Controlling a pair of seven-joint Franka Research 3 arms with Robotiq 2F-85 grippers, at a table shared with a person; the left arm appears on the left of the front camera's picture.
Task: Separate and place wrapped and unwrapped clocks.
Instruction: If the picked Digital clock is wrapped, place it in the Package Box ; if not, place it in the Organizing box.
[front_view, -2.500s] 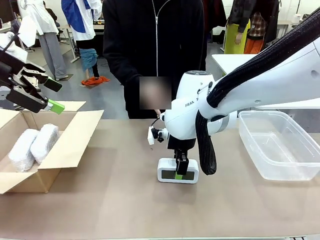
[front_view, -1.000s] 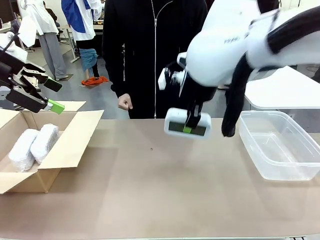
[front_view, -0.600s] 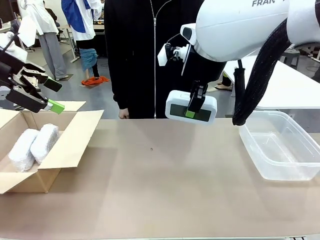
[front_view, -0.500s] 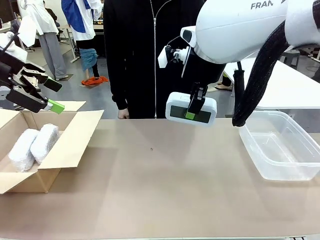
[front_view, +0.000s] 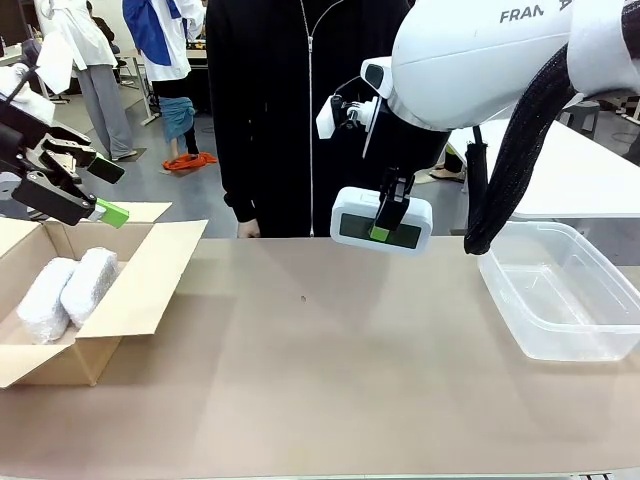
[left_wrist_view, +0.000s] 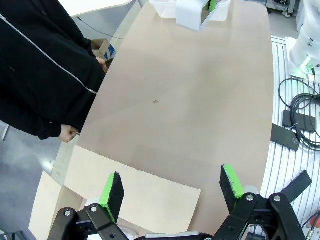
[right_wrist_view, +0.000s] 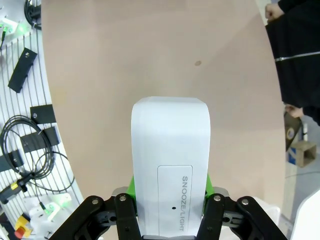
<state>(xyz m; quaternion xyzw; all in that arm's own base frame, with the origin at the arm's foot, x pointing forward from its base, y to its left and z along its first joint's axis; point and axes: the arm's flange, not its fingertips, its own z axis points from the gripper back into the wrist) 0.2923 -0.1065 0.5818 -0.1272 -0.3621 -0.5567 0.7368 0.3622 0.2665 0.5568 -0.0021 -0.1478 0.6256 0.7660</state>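
Observation:
A bare white clock (front_view: 381, 221) with a dark screen hangs high above the table's far middle, with my right gripper (front_view: 381, 226) shut on it. The right wrist view looks down its white top (right_wrist_view: 170, 150), green pads (right_wrist_view: 131, 186) pressing both sides. Two bubble-wrapped clocks (front_view: 62, 287) lie side by side in the cardboard box (front_view: 140, 290) at the left. My left gripper (front_view: 95, 190) hovers open above the box's back edge, nothing between its fingers (left_wrist_view: 112, 187). The held clock (left_wrist_view: 192, 12) shows far off in the left wrist view.
A clear plastic tub (front_view: 555, 290) stands on the table's right side. A person in a black jacket (front_view: 300, 90) stands at the far edge, one hand (front_view: 246, 230) by the table. The brown tabletop (front_view: 330, 370) lies bare in the middle.
My right arm has lifted the bare clock off the table and carried it up and slightly right; in the last half second it barely shifted. The left arm has not moved.

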